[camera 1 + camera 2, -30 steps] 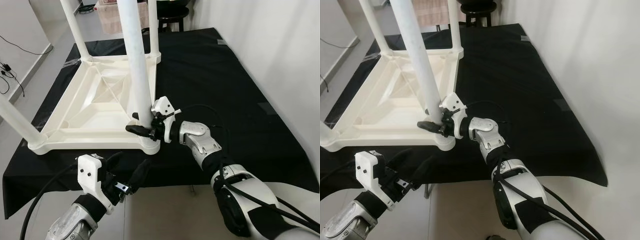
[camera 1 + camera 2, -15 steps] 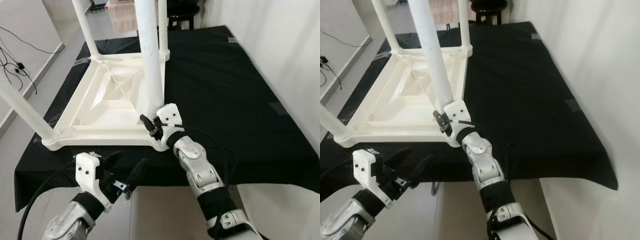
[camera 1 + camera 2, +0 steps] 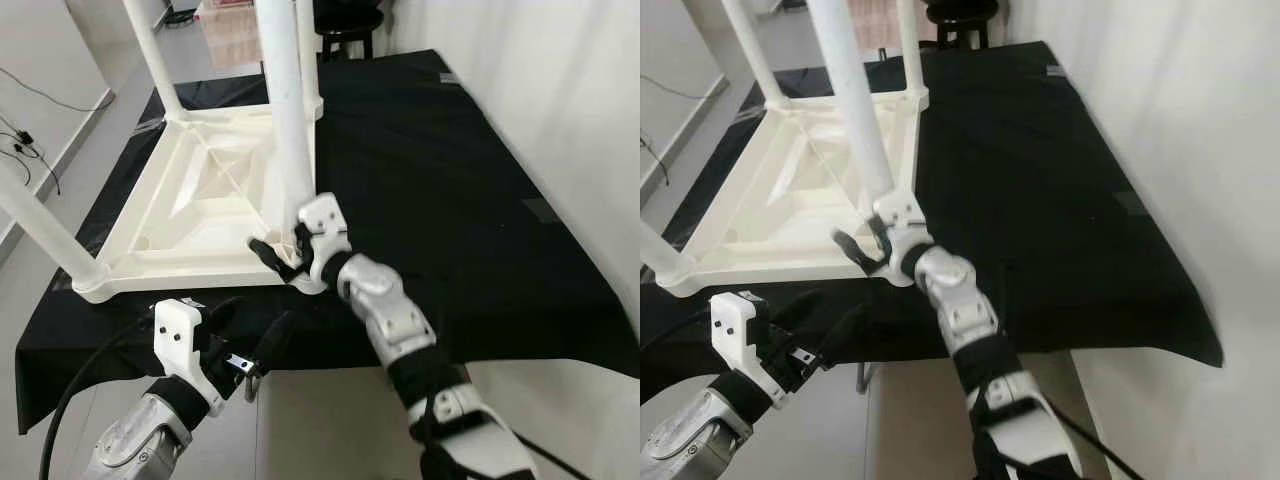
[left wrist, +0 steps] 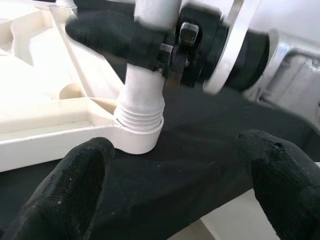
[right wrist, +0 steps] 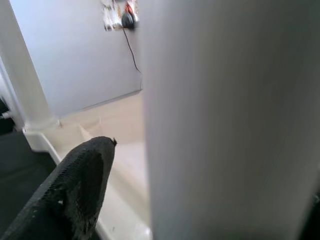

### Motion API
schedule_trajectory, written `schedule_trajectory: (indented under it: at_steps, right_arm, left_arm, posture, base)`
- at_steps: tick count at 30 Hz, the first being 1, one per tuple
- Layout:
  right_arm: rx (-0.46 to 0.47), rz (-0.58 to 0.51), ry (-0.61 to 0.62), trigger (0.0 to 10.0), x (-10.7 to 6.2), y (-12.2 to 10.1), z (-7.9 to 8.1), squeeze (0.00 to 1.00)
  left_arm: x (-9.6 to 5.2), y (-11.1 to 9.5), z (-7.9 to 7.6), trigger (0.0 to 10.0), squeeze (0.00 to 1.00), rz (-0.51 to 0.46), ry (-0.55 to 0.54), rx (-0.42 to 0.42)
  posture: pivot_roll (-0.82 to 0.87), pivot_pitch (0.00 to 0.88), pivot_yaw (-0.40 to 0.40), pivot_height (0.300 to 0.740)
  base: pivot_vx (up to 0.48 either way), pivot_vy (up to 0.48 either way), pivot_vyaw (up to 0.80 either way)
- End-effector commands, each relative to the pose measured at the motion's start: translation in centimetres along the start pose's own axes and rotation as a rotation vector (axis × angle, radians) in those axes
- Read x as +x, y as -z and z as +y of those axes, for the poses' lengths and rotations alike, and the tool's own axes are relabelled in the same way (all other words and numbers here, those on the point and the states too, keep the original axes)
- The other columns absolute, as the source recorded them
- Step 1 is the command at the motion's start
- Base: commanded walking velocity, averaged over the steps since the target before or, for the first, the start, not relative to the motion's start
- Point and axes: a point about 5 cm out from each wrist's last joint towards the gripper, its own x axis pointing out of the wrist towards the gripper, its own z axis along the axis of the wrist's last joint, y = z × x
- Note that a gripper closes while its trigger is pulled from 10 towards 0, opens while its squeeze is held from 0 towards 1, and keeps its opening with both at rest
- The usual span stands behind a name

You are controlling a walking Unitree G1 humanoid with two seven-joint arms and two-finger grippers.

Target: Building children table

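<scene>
Black cloth covers the desk [image 3: 470, 180], and on it the white children's table [image 3: 200, 200] lies upside down near the robot's left front edge, its underside ribs facing up. The near leg [image 3: 283, 110] rises from the corner socket [image 4: 137, 135] closest to the robot; the left wrist view shows its threaded collar sitting at the socket mouth, a few ridges exposed, so it may not be fully screwed home.

A second ago the right gripper [image 3: 280, 252] reached the leg from the side with its forearm lying across the desk; now the forearm comes up from below and the wrist has rolled, while the fingers are open around the leg low down, just above the collar. That reads as part of turning the leg in its thread, so the step in hand seems to be tightening this leg.

The left gripper [image 3: 250, 350] hovers above the desk edge, fingers spread and empty, aimed at the same corner.

Counted: one table top, four legs standing in it (near leg, left leg [image 3: 45, 240], two far legs [image 3: 148, 55]), two grippers. A dark stool [image 3: 345, 22] stands beyond the desk, and cables [image 3: 30, 140] trail on the floor.
</scene>
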Motion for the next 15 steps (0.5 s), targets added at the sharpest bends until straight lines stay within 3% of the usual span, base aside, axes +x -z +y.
schedule_trajectory:
  at_steps: [1, 6, 12, 13, 15]
  right_arm:
    - [-0.062, -0.002, -0.135, 10.0, 0.7, -0.2, 0.2, 0.00]
    - [-0.122, 0.036, -0.281, 10.0, 0.6, -0.6, -0.5, 0.00]
    - [-0.041, 0.021, -0.366, 9.5, 0.9, -1.6, -1.1, 0.00]
    - [-0.020, 0.013, -0.379, 0.0, 0.9, -1.8, -1.3, 0.00]
    - [0.005, 0.009, -0.397, 0.0, 0.8, -1.8, -1.5, 0.00]
  left_arm:
    - [0.0, 0.2, 0.0, 10.0, 0.00, 0.003, -0.004, -0.004]
    - [-0.1, 0.2, -0.1, 10.0, 0.00, 0.002, -0.001, -0.006]
    - [-0.1, 0.2, -0.1, 10.0, 0.00, 0.002, 0.000, -0.008]
    - [-0.1, 0.2, -0.2, 10.0, 0.00, 0.002, 0.000, -0.008]
    - [-0.1, 0.2, -0.2, 10.0, 0.00, 0.002, -0.001, -0.009]
  posture:
    - [0.03, 0.119, 0.025, 0.740]
    - [0.04, 0.126, 0.019, 0.740]
    - [0.04, 0.129, 0.014, 0.740]
    - [0.04, 0.137, 0.015, 0.740]
    - [0.03, 0.137, 0.014, 0.740]
  base:
    - [0.000, 0.000, 0.00]
    - [0.000, 0.000, 0.00]
    - [0.000, 0.000, 0.00]
    - [0.000, 0.000, 0.00]
    - [0.000, 0.000, 0.00]
